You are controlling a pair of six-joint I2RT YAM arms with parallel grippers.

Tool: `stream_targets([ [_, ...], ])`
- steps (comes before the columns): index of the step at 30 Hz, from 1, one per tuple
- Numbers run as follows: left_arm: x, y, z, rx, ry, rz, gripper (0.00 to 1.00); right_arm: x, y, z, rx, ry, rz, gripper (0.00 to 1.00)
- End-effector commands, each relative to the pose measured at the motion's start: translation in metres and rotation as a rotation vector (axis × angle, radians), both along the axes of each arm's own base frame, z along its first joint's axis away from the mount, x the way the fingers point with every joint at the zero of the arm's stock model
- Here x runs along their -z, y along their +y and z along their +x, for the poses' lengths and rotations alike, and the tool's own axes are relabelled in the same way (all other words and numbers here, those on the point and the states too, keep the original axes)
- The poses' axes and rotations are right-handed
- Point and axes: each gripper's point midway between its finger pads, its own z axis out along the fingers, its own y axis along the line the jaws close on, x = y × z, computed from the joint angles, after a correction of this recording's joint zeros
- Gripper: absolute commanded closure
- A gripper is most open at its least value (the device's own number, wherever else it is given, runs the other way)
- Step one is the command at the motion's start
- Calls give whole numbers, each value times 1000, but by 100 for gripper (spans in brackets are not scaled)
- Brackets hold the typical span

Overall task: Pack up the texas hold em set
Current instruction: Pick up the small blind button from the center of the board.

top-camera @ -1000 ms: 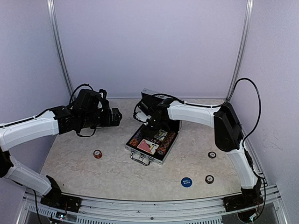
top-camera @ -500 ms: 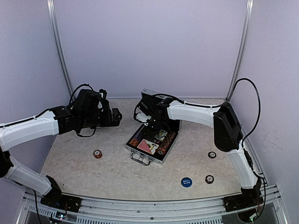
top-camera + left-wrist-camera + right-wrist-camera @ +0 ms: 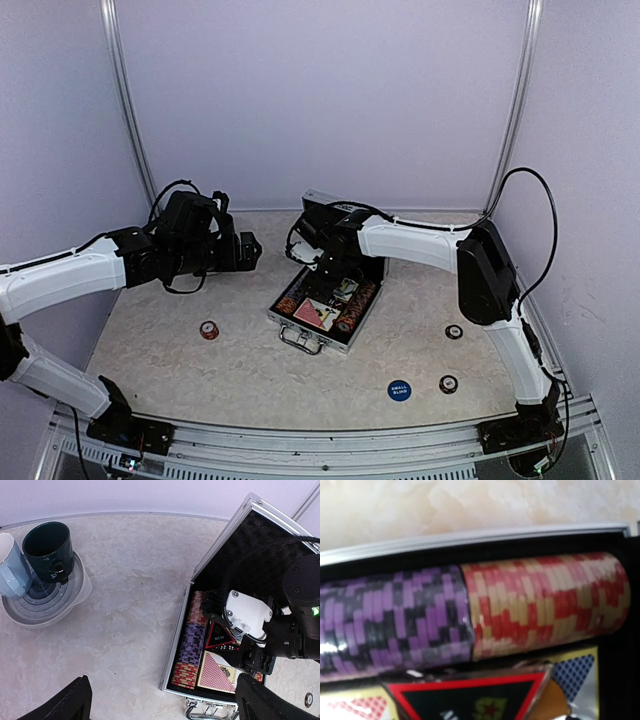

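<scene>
**Top view**
- The case (image 3: 322, 312) is lying open mid-table (image 3: 250, 370), with its lid (image 3: 335, 212) standing up on the far side and its handle pointing at the arm bases.
- The right gripper (image 3: 335, 272) is reaching down into the tray from the far right. The wrist is hiding its jaws, so I cannot tell how they are standing.
- The left gripper (image 3: 250, 250) is hovering left of the case, apart from it.
- Loose pieces are lying out on the table. A blue button (image 3: 399, 390) and two small rounds (image 3: 454, 331) are sitting near-right of the case, on the right arm's side. A lone round (image 3: 208, 329) is sitting near-left, under the left arm.
- Judgement: the next pick is turning on side, right arm for the right cluster and left arm for the lone round.

**Left wrist**
- Its own fingers (image 3: 75, 702) are standing wide apart at the bottom corners, with nothing between them.
- The case is lying ahead and to the right of these jaws. It has a bright metal rim and a lid lined with black egg-crate foam.
- The purple chip row (image 3: 192, 642) is running along the left wall, its long axis parallel to the rim.
- The triangle marker (image 3: 217, 636), glossy black with a red border, is lying flat just beside the chips, under the right gripper's white housing.
- A card deck (image 3: 217, 671) with a red lattice back is sitting nearer the handle.
- The mugs (image 3: 47, 545) on their plate (image 3: 45, 615) are sitting well apart to the left.

**Right wrist**
- No fingers are showing here, so the jaws stay undecided.
- The purple row is butting end to end against the red-and-cream chip row (image 3: 545, 605). Both are ridged cylinders lying crosswise, parallel to the silver rim.
- The marker is lying on the near side of them.
</scene>
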Motion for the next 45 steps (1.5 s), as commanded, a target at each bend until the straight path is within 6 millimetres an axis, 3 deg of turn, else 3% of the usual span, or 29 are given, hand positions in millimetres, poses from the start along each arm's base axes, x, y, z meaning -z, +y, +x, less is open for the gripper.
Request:
stream_targets([
  [1, 3, 0, 0, 13, 4, 9, 1, -14, 3, -5, -13, -4, 4, 28],
  [6, 5, 0, 0, 12, 7, 11, 1, -27, -1, -11, -10, -6, 29, 27],
  [14, 8, 0, 1, 12, 7, 18, 1, -72, -10, -35, -12, -11, 154, 20],
  [21, 8, 1, 1, 10, 1, 22, 1, -81, -53, -77, 48, 32, 203, 20],
  [26, 10, 0, 2, 12, 3, 24, 1, -63, -97, -131, 108, 130, 221, 13],
  [33, 16, -3, 4, 9, 17, 34, 1, -16, -129, -204, 153, 284, 156, 9],
  [40, 20, -7, 8, 13, 21, 37, 1, 8, -141, -243, 159, 350, 72, 7],
  [45, 20, -9, 10, 15, 21, 41, 1, 27, -147, -250, 165, 345, -25, 10],
])
